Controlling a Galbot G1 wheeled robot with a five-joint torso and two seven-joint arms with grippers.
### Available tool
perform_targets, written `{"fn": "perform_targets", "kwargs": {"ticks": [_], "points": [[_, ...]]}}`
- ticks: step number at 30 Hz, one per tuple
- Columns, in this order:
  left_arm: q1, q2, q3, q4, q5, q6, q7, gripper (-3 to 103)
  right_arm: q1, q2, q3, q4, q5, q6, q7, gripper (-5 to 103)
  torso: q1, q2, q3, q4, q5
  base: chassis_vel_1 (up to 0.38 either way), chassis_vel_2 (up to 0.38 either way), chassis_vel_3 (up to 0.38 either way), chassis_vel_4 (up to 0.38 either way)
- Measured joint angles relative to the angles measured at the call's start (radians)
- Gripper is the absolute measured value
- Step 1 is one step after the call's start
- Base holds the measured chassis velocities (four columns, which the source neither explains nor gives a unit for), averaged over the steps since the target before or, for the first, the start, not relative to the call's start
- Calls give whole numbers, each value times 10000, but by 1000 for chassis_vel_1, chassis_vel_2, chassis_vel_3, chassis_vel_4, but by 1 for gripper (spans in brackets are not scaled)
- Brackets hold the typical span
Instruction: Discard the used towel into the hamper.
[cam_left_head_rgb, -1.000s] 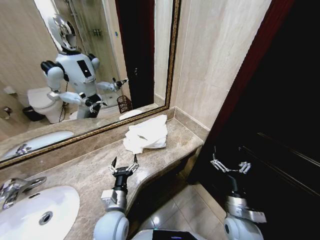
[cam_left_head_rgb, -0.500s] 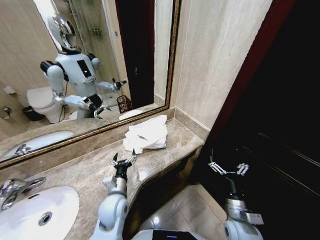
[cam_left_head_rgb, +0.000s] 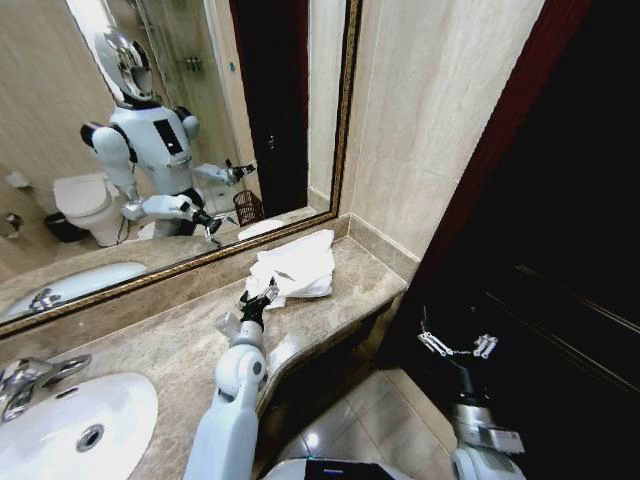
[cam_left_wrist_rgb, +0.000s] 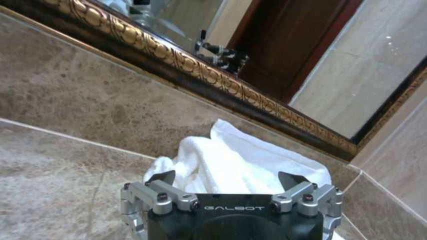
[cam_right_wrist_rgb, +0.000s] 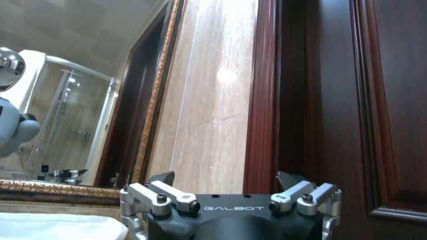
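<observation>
The used towel (cam_left_head_rgb: 298, 268) is a crumpled white heap at the far right end of the marble counter (cam_left_head_rgb: 180, 340), against the mirror frame. My left gripper (cam_left_head_rgb: 258, 297) is stretched out low over the counter, open, its fingertips right at the towel's near edge. In the left wrist view the towel (cam_left_wrist_rgb: 233, 167) lies just beyond the open left gripper (cam_left_wrist_rgb: 227, 177), with nothing between the fingers. My right gripper (cam_left_head_rgb: 455, 342) hangs open off the counter's end, in front of the dark door. The hamper (cam_left_head_rgb: 248, 208) shows as a small dark openwork basket reflected in the mirror.
A white sink (cam_left_head_rgb: 60, 420) with a chrome faucet (cam_left_head_rgb: 30, 375) sits at the counter's left. The gold-framed mirror (cam_left_head_rgb: 345, 110) backs the counter. A dark wooden door (cam_left_head_rgb: 560, 250) fills the right side. Tiled floor (cam_left_head_rgb: 390, 420) lies below the counter's curved edge.
My left arm has reached forward along the counter, bringing the open gripper from mid-counter up to the towel's edge. The right gripper has barely shifted.
</observation>
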Motion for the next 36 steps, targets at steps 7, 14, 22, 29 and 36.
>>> {"fn": "perform_targets", "kwargs": {"ticks": [7, 14, 22, 29, 36], "points": [[-791, 0, -14, 614, -447, 219, -477, 100, 66, 128, -107, -140, -177, 22, 2, 100, 0, 0, 0, 0, 0, 0, 0, 0, 0], [-1646, 8, 29, 1506, -695, 593, -840, 100, 39, 183, -100, -252, -257, 96, -5, 100, 0, 0, 0, 1, 5, 0, 0, 0, 0], [-2278, 9, 93, 2305, -1224, 403, -932, 82, -6, 261, -60, -312, -309, 198, -27, 100, 0, 0, 0, 1, -3, 0, 0, 0, 0], [-2436, 38, 125, 2593, -1237, 432, -931, 60, 57, 260, -89, -366, -343, 225, -9, 100, 0, 0, -1, -2, -6, 0, 0, 0, 0], [-2258, 283, 124, 2604, -1183, 360, -781, 34, 107, 287, -80, -422, -298, 265, 22, 100, 0, 0, -1, -1, -2, 0, 0, 0, 0]]}}
